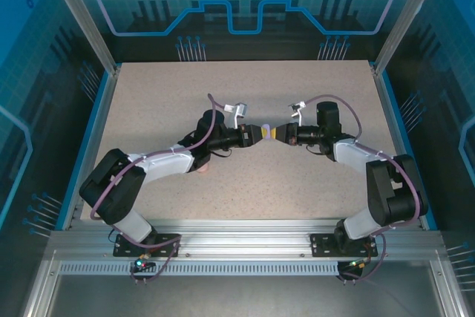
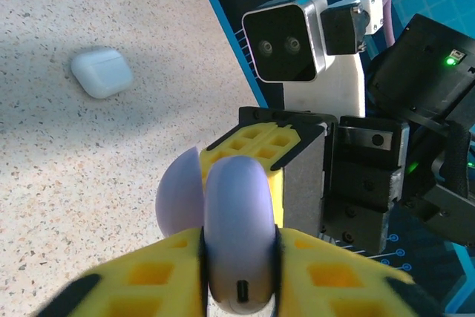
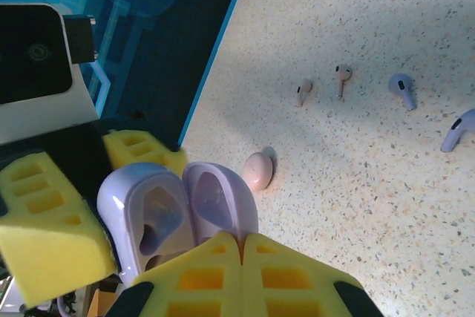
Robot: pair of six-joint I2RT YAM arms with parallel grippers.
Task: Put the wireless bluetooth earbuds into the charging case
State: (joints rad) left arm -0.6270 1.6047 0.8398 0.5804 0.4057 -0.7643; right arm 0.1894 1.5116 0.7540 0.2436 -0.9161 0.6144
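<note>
Robotics laboratory test cell: speckled tabletop [image 1: 245,183] edged near by aluminium rails [image 1: 237,237], enclosed left, right and far by blue circuit-patterned panels [image 1: 245,5].

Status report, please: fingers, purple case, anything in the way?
Left fingers clamp open purple case, mid-air. Right fingers shut at its lid. Purple earbuds out, lying on table. Pink case nearby, not blocking.
</note>
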